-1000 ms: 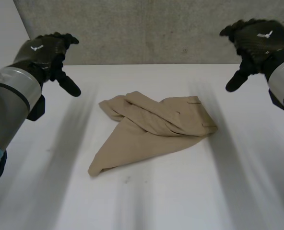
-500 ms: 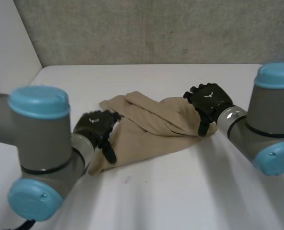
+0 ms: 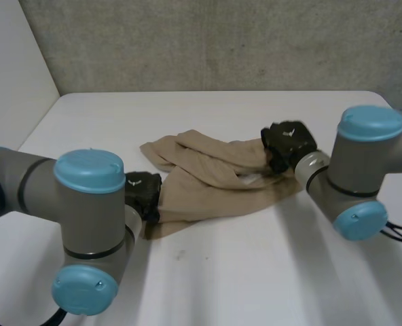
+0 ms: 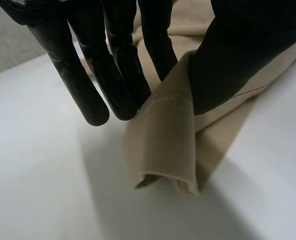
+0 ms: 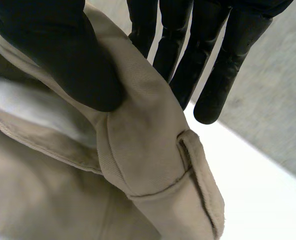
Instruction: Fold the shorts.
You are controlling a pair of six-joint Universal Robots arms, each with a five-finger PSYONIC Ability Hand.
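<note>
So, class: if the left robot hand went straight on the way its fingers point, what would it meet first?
Probably the white table: the left robot hand pinches a corner of the tan shorts, and bare tabletop lies beyond its fingertips, though depth is unclear.

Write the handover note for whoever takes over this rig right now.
Left hand: shut on the shorts, pinching the pointed corner between thumb and fingers.
Right hand: shut on the shorts' opposite end, thumb over a stitched edge.
The shorts lie rumpled in the middle of the table, with a hand at each end.
Done: both grasps.
Left: probably lift and spread them flat, then fold. No tidy fold yet.
</note>
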